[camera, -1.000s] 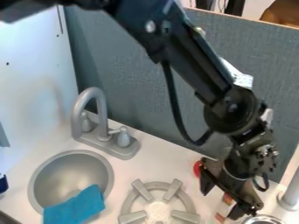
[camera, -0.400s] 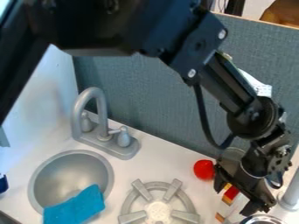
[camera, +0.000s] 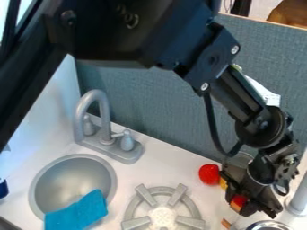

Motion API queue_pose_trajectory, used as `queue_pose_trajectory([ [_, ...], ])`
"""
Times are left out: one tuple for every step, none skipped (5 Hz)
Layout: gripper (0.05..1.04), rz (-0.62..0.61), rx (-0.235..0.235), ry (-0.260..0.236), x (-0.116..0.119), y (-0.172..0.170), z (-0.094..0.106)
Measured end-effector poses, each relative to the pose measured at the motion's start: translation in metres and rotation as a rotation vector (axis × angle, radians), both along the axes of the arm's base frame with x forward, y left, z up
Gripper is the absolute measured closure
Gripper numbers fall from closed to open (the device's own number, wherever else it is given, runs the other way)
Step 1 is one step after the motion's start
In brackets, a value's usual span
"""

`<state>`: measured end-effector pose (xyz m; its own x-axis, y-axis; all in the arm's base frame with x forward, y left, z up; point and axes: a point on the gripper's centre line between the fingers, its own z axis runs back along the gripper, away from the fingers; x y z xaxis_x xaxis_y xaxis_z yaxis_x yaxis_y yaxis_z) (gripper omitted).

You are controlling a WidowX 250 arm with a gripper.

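Nearest, a blue cloth (camera: 78, 212) drapes into the grey sink (camera: 64, 179), with the stove burner (camera: 162, 217) to the right on the white surface (camera: 174, 167). The black pincer (camera: 241, 209) is at a small red-and-orange thing (camera: 239, 201) (pinched or not, I cannot tell). Farther back sit a red ball (camera: 209, 174) and the tap (camera: 105, 117).

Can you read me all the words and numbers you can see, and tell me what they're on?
There are no words, numbers or signs I can read here.
White piece behind the black arm: it has faint marks, too small and blurred to read.
Sink, faucet, stove burner, blue cloth and red round thing: I see no writing on them.
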<state>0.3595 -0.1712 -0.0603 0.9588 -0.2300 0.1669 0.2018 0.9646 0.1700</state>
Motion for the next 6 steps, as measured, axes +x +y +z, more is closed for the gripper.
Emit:
queue_pose_trajectory([
  [0.689, 0.014, 0.001, -0.004, -0.01, 0.006, 0.0],
  [0.689, 0.036, -0.022, -0.004, -0.024, 0.013, 0.006],
  [0.689, 0.063, -0.072, -0.021, -0.036, 0.017, 0.028],
  [0.689, 0.084, -0.082, 0.014, -0.047, 0.037, 0.04],
  [0.689, 0.102, 0.003, 0.013, -0.046, 0.055, 0.044],
  [0.689, 0.15, 0.022, 0.044, -0.053, 0.078, 0.027],
])
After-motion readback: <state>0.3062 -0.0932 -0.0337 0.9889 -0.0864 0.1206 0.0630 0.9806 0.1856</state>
